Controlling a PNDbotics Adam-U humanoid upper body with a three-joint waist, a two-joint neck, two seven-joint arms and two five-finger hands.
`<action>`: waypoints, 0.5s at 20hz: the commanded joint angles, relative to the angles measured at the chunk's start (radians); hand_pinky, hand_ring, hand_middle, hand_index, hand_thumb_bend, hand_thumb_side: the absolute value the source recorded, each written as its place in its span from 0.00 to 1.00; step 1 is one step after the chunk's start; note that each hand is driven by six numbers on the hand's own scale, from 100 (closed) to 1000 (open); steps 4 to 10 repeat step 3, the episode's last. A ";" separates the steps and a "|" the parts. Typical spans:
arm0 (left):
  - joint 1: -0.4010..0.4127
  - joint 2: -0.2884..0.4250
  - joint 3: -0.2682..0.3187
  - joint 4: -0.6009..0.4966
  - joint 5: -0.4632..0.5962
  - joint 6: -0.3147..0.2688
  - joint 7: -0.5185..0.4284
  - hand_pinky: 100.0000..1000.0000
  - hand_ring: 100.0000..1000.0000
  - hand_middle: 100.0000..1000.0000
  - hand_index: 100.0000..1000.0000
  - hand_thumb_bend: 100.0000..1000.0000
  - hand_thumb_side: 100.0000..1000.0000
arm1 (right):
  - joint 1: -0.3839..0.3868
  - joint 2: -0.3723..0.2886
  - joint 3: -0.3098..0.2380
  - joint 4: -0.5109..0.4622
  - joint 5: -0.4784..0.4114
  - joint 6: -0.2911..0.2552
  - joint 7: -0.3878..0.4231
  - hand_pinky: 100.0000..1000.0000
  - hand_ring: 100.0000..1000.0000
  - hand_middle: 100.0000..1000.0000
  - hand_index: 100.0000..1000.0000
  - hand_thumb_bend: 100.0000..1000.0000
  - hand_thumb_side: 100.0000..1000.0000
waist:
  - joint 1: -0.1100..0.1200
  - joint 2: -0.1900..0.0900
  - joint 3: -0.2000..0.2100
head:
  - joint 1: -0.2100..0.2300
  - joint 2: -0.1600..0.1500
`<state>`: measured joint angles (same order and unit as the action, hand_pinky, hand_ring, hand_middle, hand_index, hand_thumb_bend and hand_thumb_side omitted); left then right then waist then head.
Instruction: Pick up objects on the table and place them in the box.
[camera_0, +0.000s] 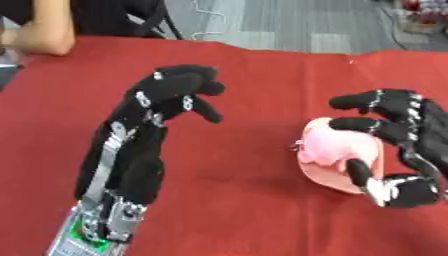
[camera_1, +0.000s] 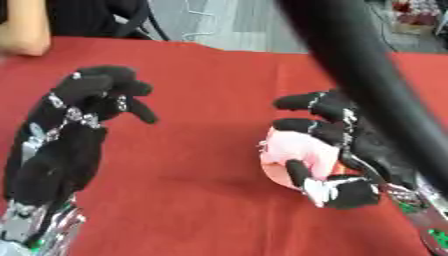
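1. The pink object lies at the right of the frame on the red-covered bench, and the right hand is above it with its fingers and thumb apart.
2. It looks soft and light, perhaps plush or foam; I judge it will squash rather than break, and is unlikely to slip.
3. A hold across its middle, fingers above and thumb below, seems best.
4. The left hand stands at the centre left, fingers curled, holding nothing.
5. The cloth looks smooth and flat, with plenty of free room around. No box shows on the bench in either view.
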<state>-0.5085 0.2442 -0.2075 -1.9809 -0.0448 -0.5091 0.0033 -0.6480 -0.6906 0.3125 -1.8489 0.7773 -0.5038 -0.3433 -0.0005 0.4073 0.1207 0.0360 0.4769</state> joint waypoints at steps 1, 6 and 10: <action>0.000 0.009 0.015 -0.019 -0.007 0.001 0.015 0.48 0.74 0.74 0.83 0.00 0.80 | 0.050 -0.051 -0.008 -0.122 -0.244 -0.002 0.023 0.23 0.52 0.61 0.90 0.00 0.95 | 0.005 -0.020 -0.010 | 0.024 0.000; 0.003 0.007 0.023 -0.019 -0.008 0.004 0.034 0.47 0.73 0.74 0.82 0.00 0.80 | 0.120 -0.048 -0.001 -0.144 -0.494 -0.058 0.071 0.27 0.55 0.64 1.00 0.00 0.97 | 0.014 -0.019 -0.020 | 0.043 0.006; 0.003 0.007 0.023 -0.019 -0.008 0.004 0.034 0.47 0.73 0.74 0.82 0.00 0.80 | 0.120 -0.048 -0.001 -0.144 -0.494 -0.058 0.071 0.27 0.55 0.64 1.00 0.00 0.97 | 0.014 -0.019 -0.020 | 0.043 0.006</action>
